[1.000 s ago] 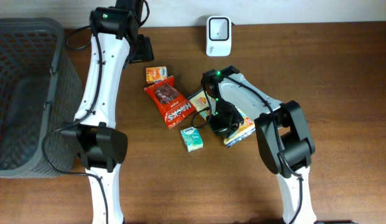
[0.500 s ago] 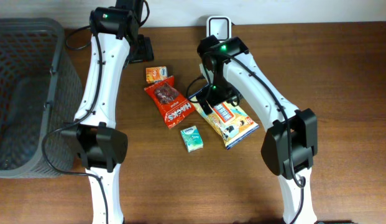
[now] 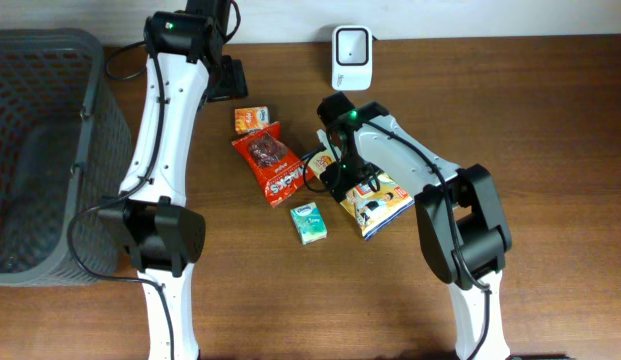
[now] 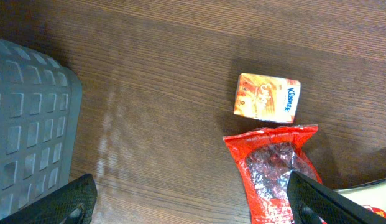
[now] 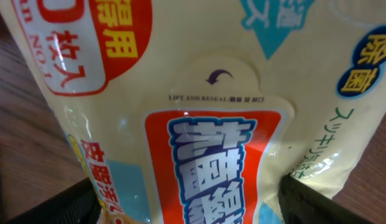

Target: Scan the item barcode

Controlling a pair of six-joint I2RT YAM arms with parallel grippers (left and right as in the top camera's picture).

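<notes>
Where the wipes pack (image 3: 385, 205) lies: face up, barcode likely underneath.
Right tool (image 5: 193, 202): released, spread over it.
Left tool (image 4: 196, 200): released, idle.

Wooden table (image 3: 560, 150), basket (image 3: 50, 60), scanner (image 3: 351, 56), orange pack (image 3: 252, 119), red bag (image 3: 274, 165), green pack (image 3: 309, 223), yellow pouch (image 3: 387, 205)

Orange Kleenex pack (image 4: 267, 98) lies just above red snack bag (image 4: 280, 168); grey basket (image 4: 31, 124) at left.
</notes>
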